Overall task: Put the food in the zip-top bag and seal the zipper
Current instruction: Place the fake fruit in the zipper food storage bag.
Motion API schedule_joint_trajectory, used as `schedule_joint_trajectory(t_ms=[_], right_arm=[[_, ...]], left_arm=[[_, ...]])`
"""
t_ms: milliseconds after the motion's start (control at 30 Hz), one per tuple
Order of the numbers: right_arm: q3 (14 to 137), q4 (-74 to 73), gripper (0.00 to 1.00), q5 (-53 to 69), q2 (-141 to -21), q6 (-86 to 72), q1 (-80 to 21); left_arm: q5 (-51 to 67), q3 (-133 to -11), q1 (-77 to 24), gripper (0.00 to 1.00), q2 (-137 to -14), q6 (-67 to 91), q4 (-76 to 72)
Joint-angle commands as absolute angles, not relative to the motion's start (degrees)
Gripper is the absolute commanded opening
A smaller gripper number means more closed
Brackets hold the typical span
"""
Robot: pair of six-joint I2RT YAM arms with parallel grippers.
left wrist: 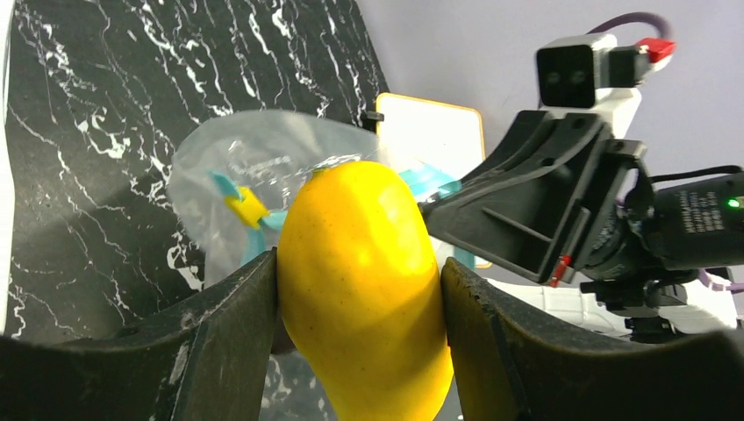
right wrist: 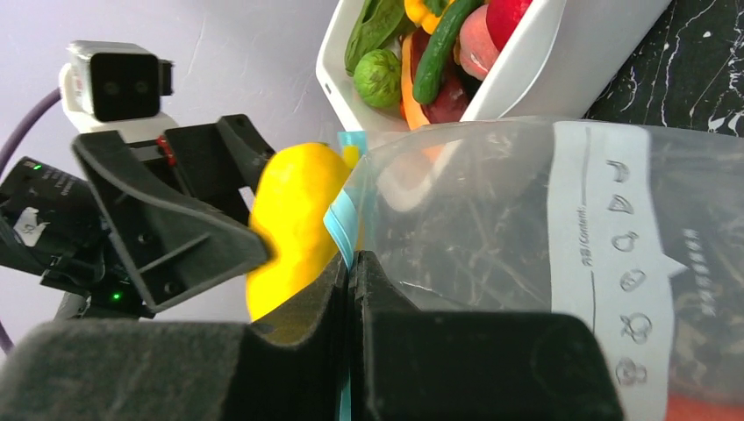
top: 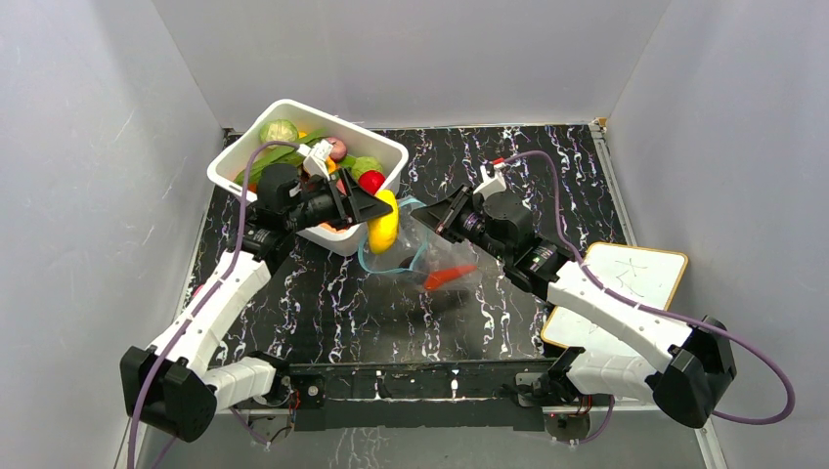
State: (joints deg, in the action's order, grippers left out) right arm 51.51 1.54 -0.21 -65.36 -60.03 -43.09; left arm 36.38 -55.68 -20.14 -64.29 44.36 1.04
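My left arm [top: 210, 313] and right arm [top: 616, 313] wear white shells between black joints, and a purple cable [top: 241, 195] runs along each. My left gripper [top: 376, 208] and right gripper [top: 445, 217] are matte black with broad wedge-shaped fingers [left wrist: 219, 351]. A white camera box [left wrist: 586, 74] tops each wrist. A green light [left wrist: 733, 203] glows on one black motor.

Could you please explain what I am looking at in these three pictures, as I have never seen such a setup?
Two robot arms are bolted at a black marbled table. One picture looks down from above; the others come from cameras on each wrist. The left fingers grip a yellow toy fruit beside the mouth of a clear plastic zip-top bag, whose light-blue edge the right fingers pinch. An orange piece lies inside the bag. A white tub behind holds more toy food.
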Motion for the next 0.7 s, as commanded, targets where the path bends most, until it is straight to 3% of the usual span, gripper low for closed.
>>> schedule_joint_trajectory(t_ms=[0, 667], right_arm=[[54.7, 6.0, 0.00, -0.8, -64.2, -60.1, -43.3], [54.6, 5.2, 0.00, -5.4, -65.9, -58.9, -43.3]], left_arm=[[35.0, -56.6, -21.2, 0.31, -64.8, 42.7, 2.8], [36.9, -58.1, -27.8, 0.37, -64.1, 45.0, 3.4]])
